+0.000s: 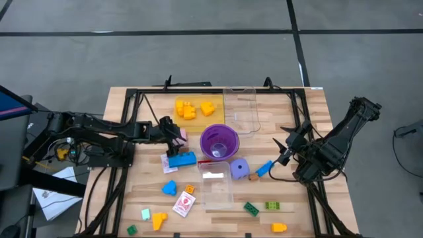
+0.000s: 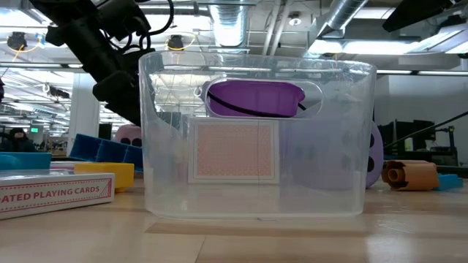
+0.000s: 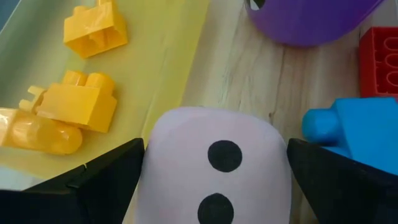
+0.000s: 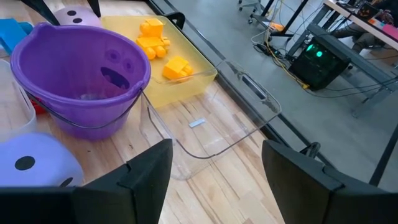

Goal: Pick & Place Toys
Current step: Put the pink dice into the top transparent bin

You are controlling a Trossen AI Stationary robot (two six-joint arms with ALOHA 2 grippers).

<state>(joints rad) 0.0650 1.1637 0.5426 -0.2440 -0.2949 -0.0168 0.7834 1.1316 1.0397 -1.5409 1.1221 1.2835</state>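
A pink dotted die (image 3: 214,162) sits on the table between the yellow tray (image 1: 198,118) and the purple cup (image 1: 219,141). My left gripper (image 3: 214,186) is open and slants down over it, one finger on each side. A blue brick (image 3: 360,127) lies just in front of the die, and a red brick (image 3: 379,59) to its front right. Yellow bricks (image 3: 81,102) lie in the yellow tray. My right gripper (image 4: 214,168) hangs open above the table's right part, holding nothing, near the purple die (image 4: 34,165). More small bricks (image 1: 251,209) and a card box (image 1: 185,203) lie near the front edge. My left gripper's fingers (image 3: 106,180) stand close against two opposite sides of the pink die, coming from the table's left and slanting down. I cannot tell whether they touch those sides (image 3: 149,168). The die's dotted top faces up.
A clear tray (image 1: 241,109) stands at the back beside the yellow one. Another clear tray (image 2: 256,139) with a card (image 2: 234,150) in it stands near the front middle. An orange and blue piece (image 1: 261,170) lies by the purple die.
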